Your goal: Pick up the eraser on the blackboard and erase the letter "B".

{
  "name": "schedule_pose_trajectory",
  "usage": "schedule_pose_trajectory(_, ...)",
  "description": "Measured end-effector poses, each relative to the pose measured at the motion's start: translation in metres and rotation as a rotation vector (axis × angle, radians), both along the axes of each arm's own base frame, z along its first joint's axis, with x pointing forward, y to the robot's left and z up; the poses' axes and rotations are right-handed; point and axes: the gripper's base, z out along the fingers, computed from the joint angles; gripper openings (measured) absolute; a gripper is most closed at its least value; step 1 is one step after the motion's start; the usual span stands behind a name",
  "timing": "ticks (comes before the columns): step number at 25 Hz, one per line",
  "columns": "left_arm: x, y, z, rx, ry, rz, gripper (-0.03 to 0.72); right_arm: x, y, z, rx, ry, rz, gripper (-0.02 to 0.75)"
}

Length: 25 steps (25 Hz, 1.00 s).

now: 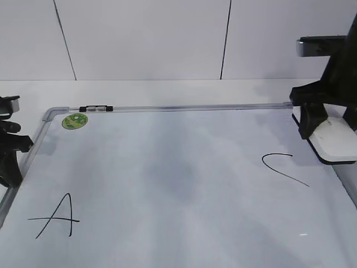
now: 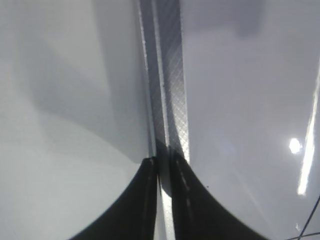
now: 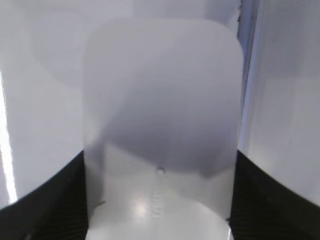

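Straddling the eraser point(image 1: 334, 140) at the blackboard's point(image 1: 167, 167) right edge, my right gripper point(image 1: 326, 120) grips its long sides. No "B" shows between A point(image 1: 56, 215) and C point(image 1: 283, 167); my left gripper point(image 2: 162, 170), pinched nearly closed, waits at the blackboard's left frame.

Handwritten black "A" point(image 1: 54, 216) at lower left of the blackboard point(image 1: 167, 167). Curved black stroke reading as "C" point(image 1: 283, 167) at right of the frame, just beside the eraser point(image 1: 336, 141). Print on round green sticker point(image 1: 75, 120), upper left, too small to read.

Glossy white blackboard point(image 1: 167, 167) with ribbed metal frame; smooth plastic eraser point(image 1: 334, 140).
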Motion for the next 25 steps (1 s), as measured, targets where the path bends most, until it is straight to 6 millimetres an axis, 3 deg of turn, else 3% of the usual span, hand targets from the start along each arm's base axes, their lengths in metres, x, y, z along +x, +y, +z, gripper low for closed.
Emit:
schedule_pose_trajectory(5,0.000,0.000,0.000,-0.001,0.000,0.001,0.049,0.005,-0.026,-0.001,0.011,-0.011,-0.008,0.522)
schedule_pose_trajectory(9,0.000,0.000,0.000,-0.001,0.000,0.003,0.049,0.011,-0.041,-0.013,0.058,0.021,0.004,0.522)
schedule_pose_trajectory(25,0.000,0.000,0.000,-0.003,0.000,0.004,0.049,0.033,-0.043,-0.067,0.086,0.100,0.022,0.522)
